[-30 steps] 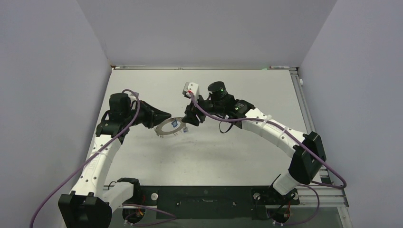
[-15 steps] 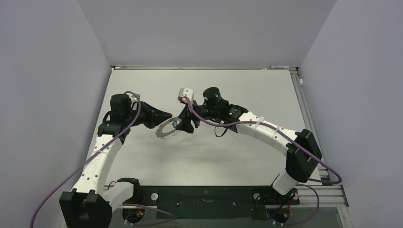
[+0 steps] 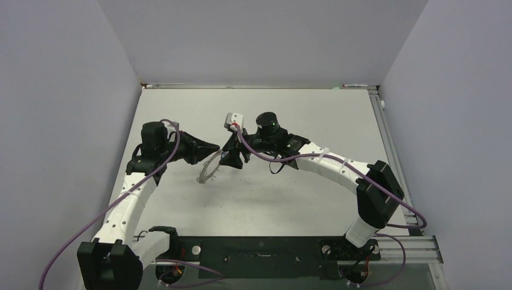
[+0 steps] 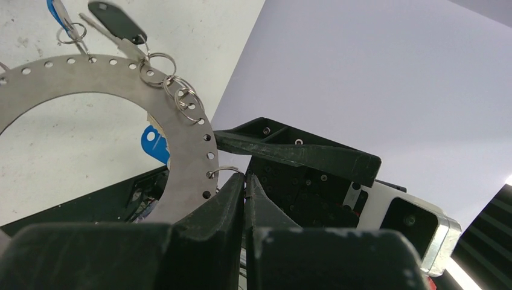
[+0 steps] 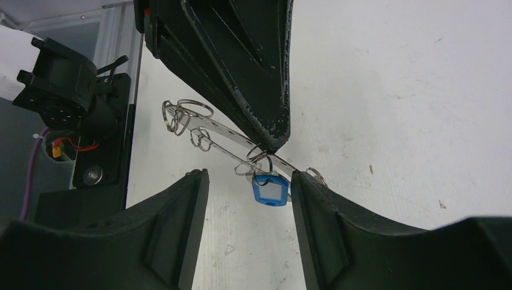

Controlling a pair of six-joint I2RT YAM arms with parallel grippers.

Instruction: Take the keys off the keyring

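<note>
Slippage is the main risk: the left gripper (image 4: 244, 181) has its fingers pressed together on only a small wire loop at the rim of the keyring (image 4: 181, 103), so a tug from the other side could, I judge, twist the ring out of that pinch. The right gripper (image 5: 247, 176) stands spread, a finger on either side of a blue-headed key (image 5: 270, 188) hanging from its small loop. Closing slightly off would catch the loop or the ring edge instead. The keyring sits at the centre of the top view, tilted on edge, with its long axis running lower left to upper right. From the right wrist it shows edge-on, slanting from upper left to lower right. Its low edge is clear of the desk (image 3: 302, 199).
</note>
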